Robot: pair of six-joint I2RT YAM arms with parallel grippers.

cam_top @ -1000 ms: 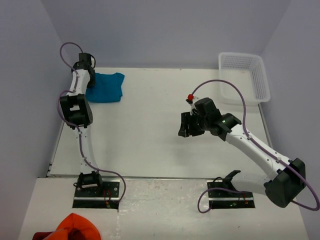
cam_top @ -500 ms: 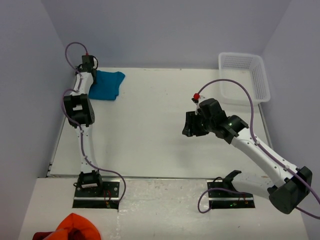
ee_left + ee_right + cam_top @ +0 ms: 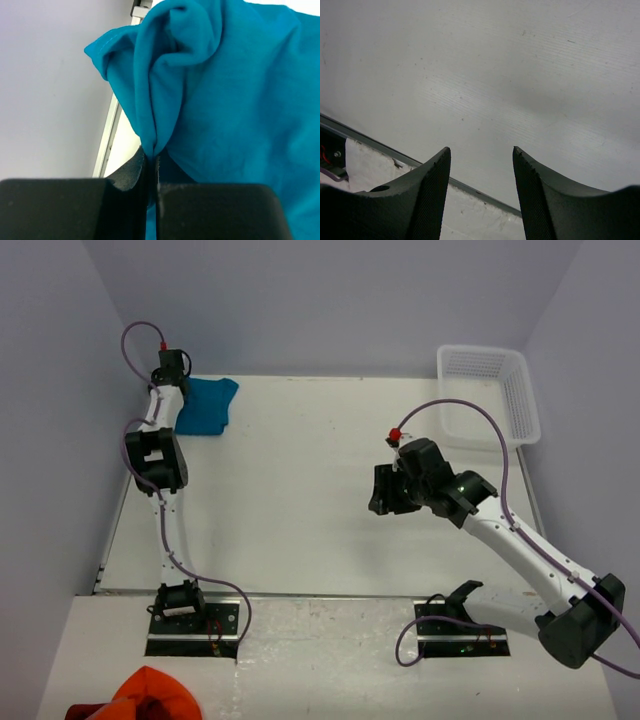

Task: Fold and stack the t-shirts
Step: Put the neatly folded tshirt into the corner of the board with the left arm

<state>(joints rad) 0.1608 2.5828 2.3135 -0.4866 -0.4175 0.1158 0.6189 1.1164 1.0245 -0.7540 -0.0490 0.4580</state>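
Firstly, t-shirt (image 3: 205,406): teal, bunched, upper left of the overhead frame, at the far corner of the table (image 3: 300,500). One fold is pinched between the closed jaws of the left gripper (image 3: 150,162). Right gripper (image 3: 480,165): centre right, jaws apart, holding nothing. Basket (image 3: 487,390): upper right. Orange cloth (image 3: 150,695): lower left.

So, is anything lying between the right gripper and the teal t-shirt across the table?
Nothing visible does. The table between the open right gripper and the t-shirt at the far left corner is bare. The left gripper is shut on the t-shirt's edge, and the white basket sits off at the far right.
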